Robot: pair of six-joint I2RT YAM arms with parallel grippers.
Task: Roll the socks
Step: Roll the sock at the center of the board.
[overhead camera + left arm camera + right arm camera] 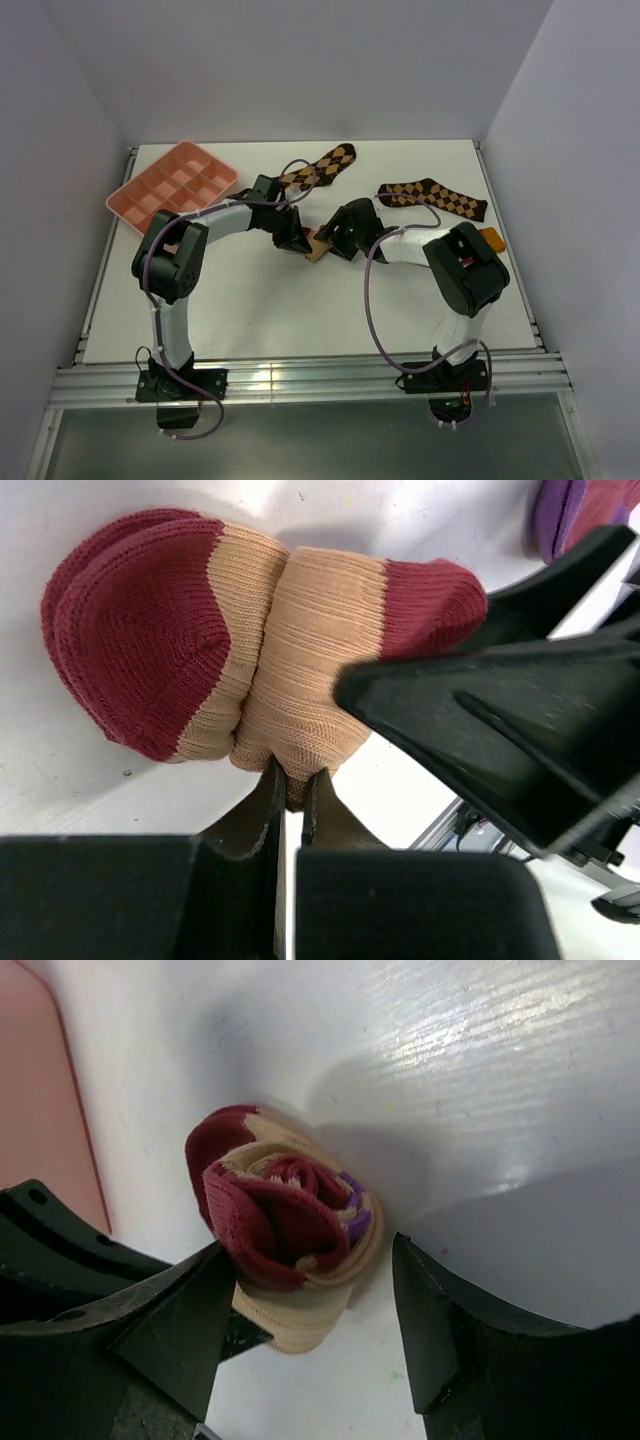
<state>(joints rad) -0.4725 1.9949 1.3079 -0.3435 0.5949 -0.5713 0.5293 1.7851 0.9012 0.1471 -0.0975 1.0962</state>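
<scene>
i see the socks (300, 660) rolled into a tan and maroon bundle mid table (250, 300), left gripper (292, 805) clamped on its tan edge, right gripper (312, 1290) spread apart astride the roll, one finger touching it

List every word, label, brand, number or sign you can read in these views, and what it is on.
No readable text in any of the three views.
sock roll: plain knit, no label showing.
pink tray: no marking.
argyle socks: diamond pattern only.
arm bases: any marks are too small to read.
</scene>
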